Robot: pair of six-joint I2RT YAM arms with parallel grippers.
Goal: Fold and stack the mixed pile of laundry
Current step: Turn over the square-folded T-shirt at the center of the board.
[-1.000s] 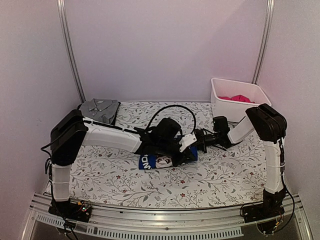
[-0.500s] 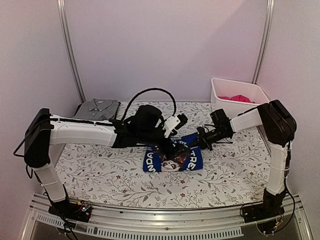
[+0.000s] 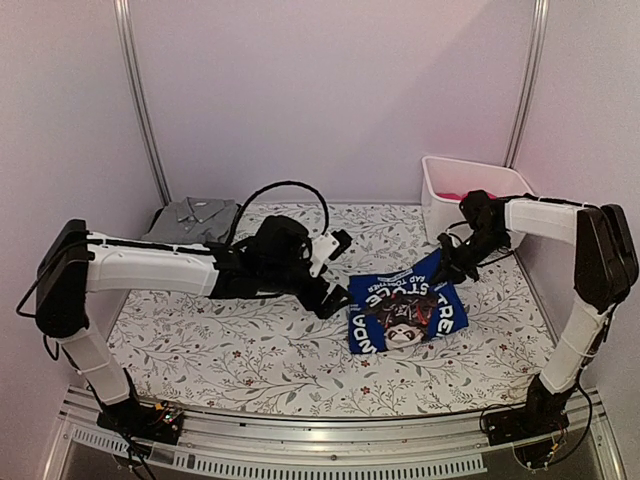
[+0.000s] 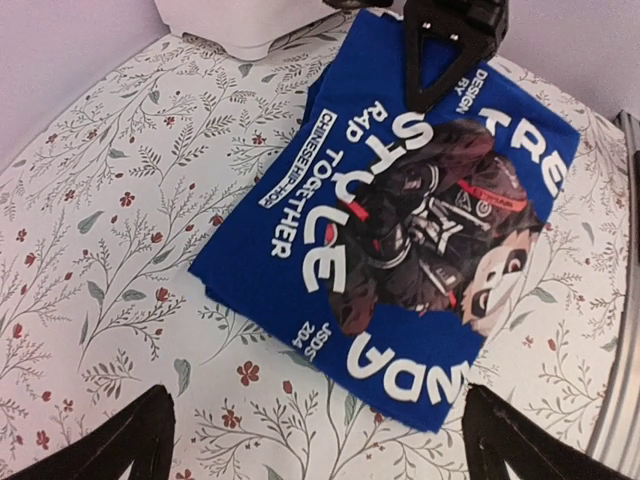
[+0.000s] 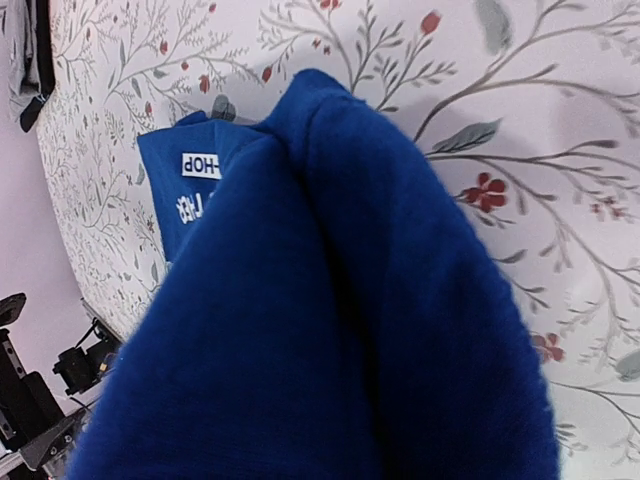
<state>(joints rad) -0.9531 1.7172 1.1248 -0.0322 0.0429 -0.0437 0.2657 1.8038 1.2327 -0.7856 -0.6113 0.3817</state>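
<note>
in the white bin (image 3: 438,214) lies pink cloth (image 3: 453,194) (left tool (image 3: 327,297) apart, right tool (image 3: 447,271) clamped on blue garment (image 3: 404,312)).

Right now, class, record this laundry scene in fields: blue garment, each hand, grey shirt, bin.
Blue garment: folded, print up, right of centre
Left hand: open, beside the garment, holding nothing
Right hand: shut on the garment's far edge
Grey shirt: folded, far left corner
Bin: white, far right corner
</note>
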